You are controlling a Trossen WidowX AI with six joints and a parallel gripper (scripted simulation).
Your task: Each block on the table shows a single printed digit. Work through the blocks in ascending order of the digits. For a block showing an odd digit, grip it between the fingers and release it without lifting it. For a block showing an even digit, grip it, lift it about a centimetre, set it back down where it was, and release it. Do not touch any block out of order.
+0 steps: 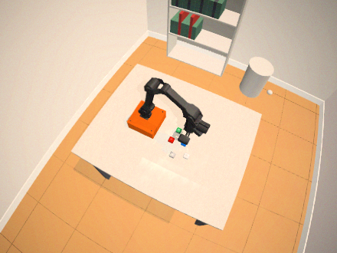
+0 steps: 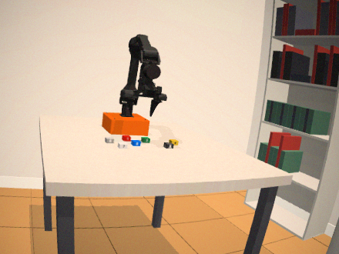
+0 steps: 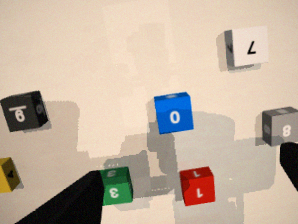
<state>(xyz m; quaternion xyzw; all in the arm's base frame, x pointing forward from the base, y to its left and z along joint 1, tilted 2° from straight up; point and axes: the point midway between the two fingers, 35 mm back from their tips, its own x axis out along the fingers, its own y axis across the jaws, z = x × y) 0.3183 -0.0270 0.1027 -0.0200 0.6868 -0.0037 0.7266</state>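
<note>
While the tool (image 3: 193,189) hangs open and empty above the desk (image 3: 100,43), the red block (image 3: 197,185) marked 1 and the green block (image 3: 117,185) marked 3 lie nearest. Just beyond sits the blue block (image 3: 174,112), digit 0 and lowest; I judge it first: centre over it, descend straight, grip, lift slightly, touching no neighbour.

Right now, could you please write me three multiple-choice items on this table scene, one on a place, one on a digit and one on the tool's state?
1. In the wrist view, what lies nearest the centre?
A. the small blue cube
B. the white cube
C. the black cube

2. Which digit does the small red cube show?
A. 7
B. 1
C. 4

3. How is the black tool?
A. shut on a cube
B. open, holding nothing
C. resting on the table

Answers: 1 A, the blue cube sits mid-frame; 2 B, a 1 is printed on it; 3 B, its fingers stand apart above the cubes.
</note>
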